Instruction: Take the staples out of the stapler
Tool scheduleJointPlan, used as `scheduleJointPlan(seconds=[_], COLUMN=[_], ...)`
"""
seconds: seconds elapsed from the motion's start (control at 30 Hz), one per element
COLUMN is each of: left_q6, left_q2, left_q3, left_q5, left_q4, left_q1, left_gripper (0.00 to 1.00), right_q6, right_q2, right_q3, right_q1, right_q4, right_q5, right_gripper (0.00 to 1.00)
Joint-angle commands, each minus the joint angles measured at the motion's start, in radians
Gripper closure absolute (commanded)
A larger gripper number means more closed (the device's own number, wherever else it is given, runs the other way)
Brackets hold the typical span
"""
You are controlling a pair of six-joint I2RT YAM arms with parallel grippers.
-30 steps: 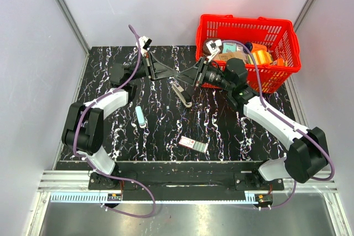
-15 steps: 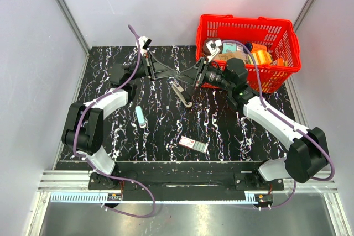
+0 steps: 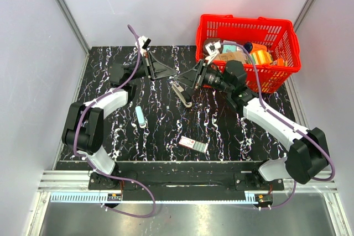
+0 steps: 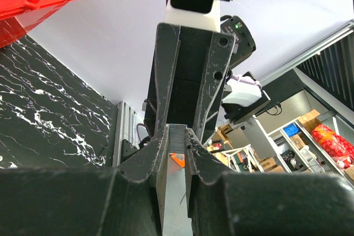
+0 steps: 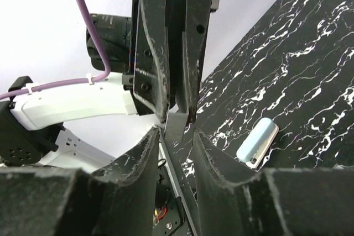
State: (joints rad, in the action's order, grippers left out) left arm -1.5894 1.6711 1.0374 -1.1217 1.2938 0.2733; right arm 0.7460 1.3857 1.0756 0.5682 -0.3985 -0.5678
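Left wrist view: only a silvery strip of the stapler (image 4: 175,203) shows, pinched in the left gripper (image 4: 176,136) at the centre. Right wrist view: the right gripper (image 5: 176,134), open around the strip, leaves the light blue stapler in plain view. Top view, centre: the meeting fingertips cover the grip point. Staples too small to tell. Box (image 3: 193,144) label unreadable.
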Motion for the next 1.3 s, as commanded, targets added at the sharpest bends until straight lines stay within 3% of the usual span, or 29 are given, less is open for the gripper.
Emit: scheduleJointPlan(seconds=[0.0, 1.27], left_q6=[0.005, -0.069], left_q2=[0.01, -0.008], left_q3=[0.032, -0.002], left_q5=[0.046, 0.037], left_q4=[0.256, 0.348], left_q1=[-0.016, -0.016], left_gripper=[0.88, 0.89], right_q6=[-0.007, -0.037], right_q2=[-0.043, -0.007], right_q3=[-0.019, 0.06], right_q1=[0.024, 0.019], right_q4=[-0.02, -0.01], right_q5=[-0.029, 0.02], right_gripper=[0.62, 0.6])
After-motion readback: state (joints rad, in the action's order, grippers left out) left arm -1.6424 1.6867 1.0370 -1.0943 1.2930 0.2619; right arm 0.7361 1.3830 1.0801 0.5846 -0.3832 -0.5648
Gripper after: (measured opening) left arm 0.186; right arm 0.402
